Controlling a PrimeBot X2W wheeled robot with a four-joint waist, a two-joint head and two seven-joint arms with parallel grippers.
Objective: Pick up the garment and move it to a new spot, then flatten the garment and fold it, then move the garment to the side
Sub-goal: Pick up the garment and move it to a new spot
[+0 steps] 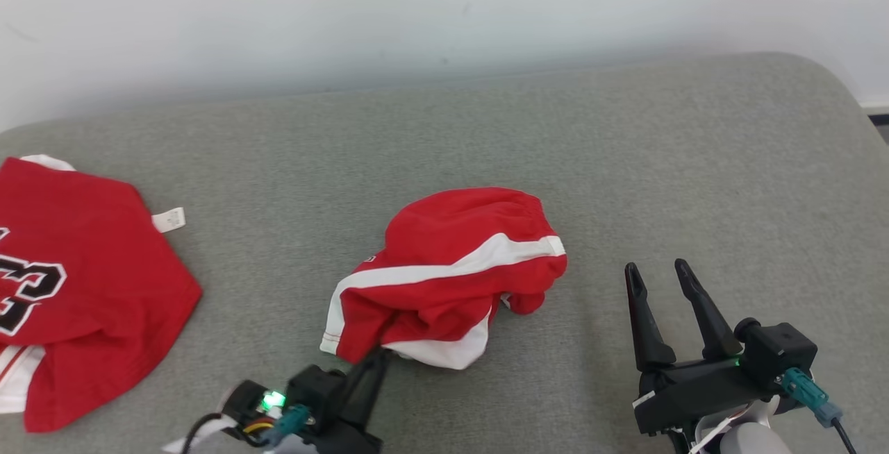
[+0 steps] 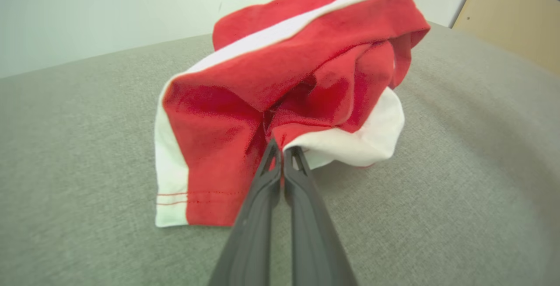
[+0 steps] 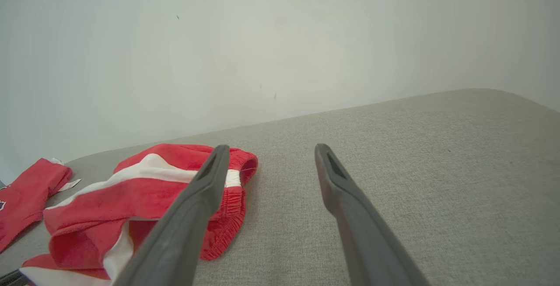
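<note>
Jersey (image 1: 90,280) well left of crumpled garment (image 1: 451,266), grey cushion (image 1: 625,162) beneath

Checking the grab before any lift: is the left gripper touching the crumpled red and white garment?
Touching. The left wrist view shows the left gripper shut on a red fold of the crumpled red and white garment.

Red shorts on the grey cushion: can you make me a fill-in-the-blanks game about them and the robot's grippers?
The red shorts have a ____ stripe.
The left gripper is ____ on the shorts' near edge.
The right gripper stands ____, holding nothing.
The red jersey lies to the shorts' ____ in the head view.
Missing words: white, shut, open, left.
</note>
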